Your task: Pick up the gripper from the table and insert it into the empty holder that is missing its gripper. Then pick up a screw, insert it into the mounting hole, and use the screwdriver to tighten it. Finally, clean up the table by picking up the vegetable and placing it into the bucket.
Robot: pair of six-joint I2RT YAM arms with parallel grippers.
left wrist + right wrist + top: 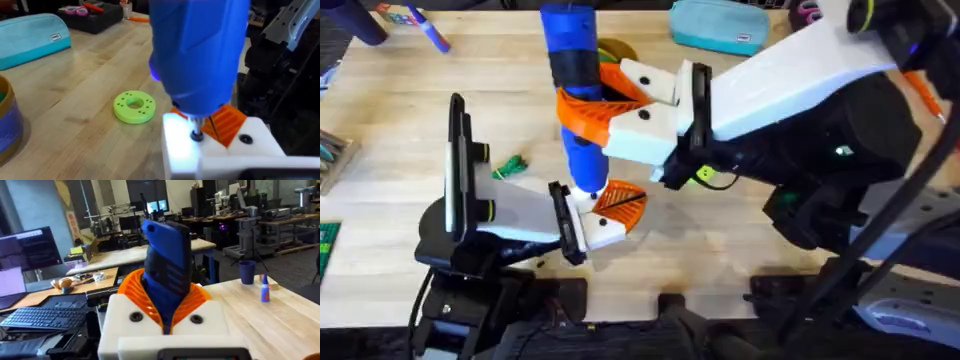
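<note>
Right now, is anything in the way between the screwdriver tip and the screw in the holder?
Nothing visible. The right gripper holds the screwdriver upright, and its bit sits directly on the screw in the white holder.

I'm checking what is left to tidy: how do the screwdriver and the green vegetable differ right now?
The screwdriver is bright blue with a black band, while the vegetable is green and crinkled. The screwdriver is far larger than the vegetable. The screwdriver stands upright, clamped in the right tool, with its tip down on the white holder. The vegetable lies loose on the table and nothing touches it.
</note>
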